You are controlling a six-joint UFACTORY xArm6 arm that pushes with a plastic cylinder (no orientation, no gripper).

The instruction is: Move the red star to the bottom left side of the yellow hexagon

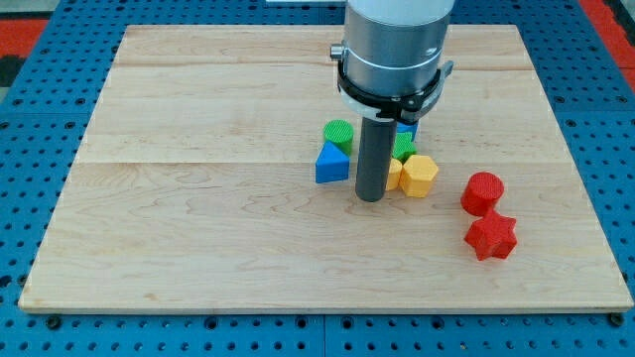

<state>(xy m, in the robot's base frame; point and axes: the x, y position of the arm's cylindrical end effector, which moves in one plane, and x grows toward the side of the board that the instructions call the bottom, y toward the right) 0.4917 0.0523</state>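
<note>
My tip (371, 196) is a plain dark rod end with no jaws to open or close, so it grasps nothing; it rests on the board just to the left of the yellow hexagon (419, 176) and to the right of the blue triangular block (332, 165). A second yellow block (394, 175) shows partly behind the rod, its shape hidden. Above these sit a green cylinder (338, 134), a green block (404, 145) and a sliver of a blue block (407, 129), both mostly covered by the arm.

The red star (491, 237) lies well apart, toward the view's lower right, just below a red cylinder (483, 192) and close to touching it. It looks like a small, light, rigid block that should slide easily but may spin if pushed on one of its points. Since I cannot take hold of it, I judge the best contact is in a notch on its right side, pushing leftward.

The board (198, 218) is smooth pale wood, with clear room left of the star and below the hexagon. It lies on a blue perforated base (30, 337).
</note>
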